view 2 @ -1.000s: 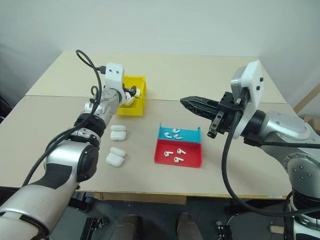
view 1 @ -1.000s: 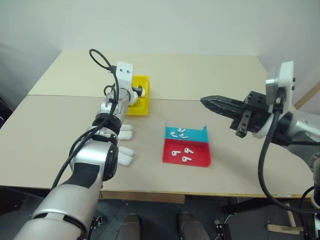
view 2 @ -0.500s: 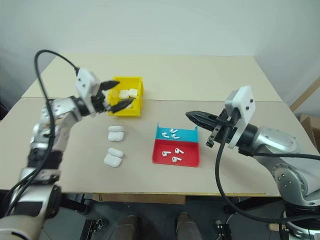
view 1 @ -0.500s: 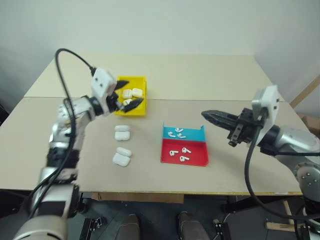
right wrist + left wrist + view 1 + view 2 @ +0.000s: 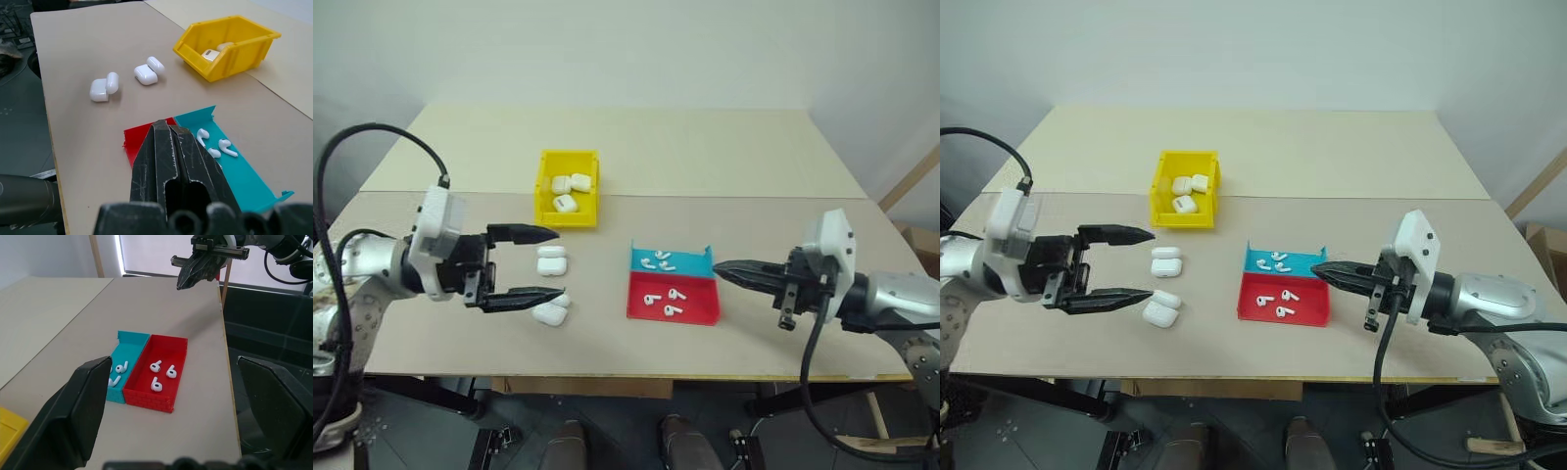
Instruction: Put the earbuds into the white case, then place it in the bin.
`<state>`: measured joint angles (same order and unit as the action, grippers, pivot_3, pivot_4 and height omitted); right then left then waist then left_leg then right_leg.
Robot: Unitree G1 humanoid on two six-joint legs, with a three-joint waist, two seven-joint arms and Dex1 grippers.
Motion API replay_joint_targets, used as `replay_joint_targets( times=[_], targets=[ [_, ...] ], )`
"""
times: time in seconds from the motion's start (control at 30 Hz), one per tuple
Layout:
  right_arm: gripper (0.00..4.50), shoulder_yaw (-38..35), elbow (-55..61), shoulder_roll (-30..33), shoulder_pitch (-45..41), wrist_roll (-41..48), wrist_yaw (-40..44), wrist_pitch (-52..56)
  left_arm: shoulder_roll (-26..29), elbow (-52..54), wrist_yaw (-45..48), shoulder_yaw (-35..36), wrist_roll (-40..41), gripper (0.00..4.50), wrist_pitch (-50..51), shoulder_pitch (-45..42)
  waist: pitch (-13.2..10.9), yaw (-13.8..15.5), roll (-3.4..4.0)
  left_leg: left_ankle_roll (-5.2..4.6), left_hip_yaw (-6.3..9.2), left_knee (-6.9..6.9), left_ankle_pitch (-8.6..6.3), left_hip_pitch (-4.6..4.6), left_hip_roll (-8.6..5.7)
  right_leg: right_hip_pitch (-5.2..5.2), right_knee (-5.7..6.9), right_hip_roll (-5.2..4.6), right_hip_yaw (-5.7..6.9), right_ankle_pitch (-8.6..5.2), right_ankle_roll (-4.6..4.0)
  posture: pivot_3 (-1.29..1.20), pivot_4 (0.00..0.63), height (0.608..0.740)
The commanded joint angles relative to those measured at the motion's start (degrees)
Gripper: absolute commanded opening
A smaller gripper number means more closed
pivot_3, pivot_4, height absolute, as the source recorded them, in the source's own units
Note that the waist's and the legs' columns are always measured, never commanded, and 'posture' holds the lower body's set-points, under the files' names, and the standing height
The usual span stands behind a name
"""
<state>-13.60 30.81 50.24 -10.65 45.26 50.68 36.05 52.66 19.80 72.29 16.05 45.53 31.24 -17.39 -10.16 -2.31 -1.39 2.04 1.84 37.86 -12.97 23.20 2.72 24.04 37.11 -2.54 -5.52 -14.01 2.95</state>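
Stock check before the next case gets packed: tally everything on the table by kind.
White earbud cases: 5
Earbuds: 6
Yellow bin: 1
Red-and-blue tray: 1
Total: 13

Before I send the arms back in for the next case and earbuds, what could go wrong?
The two open white cases lie close together on the table, so the open left gripper may nudge a neighbour while taking one. The earbuds are tiny and cluster in the red-and-blue tray; the shut right gripper could scatter them.
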Motion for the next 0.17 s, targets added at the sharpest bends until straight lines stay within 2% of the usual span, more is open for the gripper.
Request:
replay_joint_targets(
  times=[0.03, 0.17],
  targets=[
    [0.00, -2.28, 1.21, 0.65, -0.79, 0.51, 1.23, -1.71, 1.35, 3.19, -1.90, 2.77, 2.43, 4.44, 1.77, 0.84, 0.00, 0.03, -0.01, 0.00, 0.00, 0.00, 0.00, 0.00, 0.00, 0.00, 0.00, 0.00, 0.00, 0.00, 0.00, 0.00, 0.150, 0.740],
    [0.00, -1.95, 0.90, 0.50, -1.69, 0.45, 1.88, -1.59, 1.95, 4.28, -3.40, 3.68, 3.72, 4.44, 3.49, 1.62, 0.01, -0.04, -0.01, 0.00, -0.01, 0.00, 0.00, -0.01, 0.00, 0.01, -0.01, 0.01, 0.00, 0.00, -0.01, 0.00, 0.150, 0.740]
  ],
)
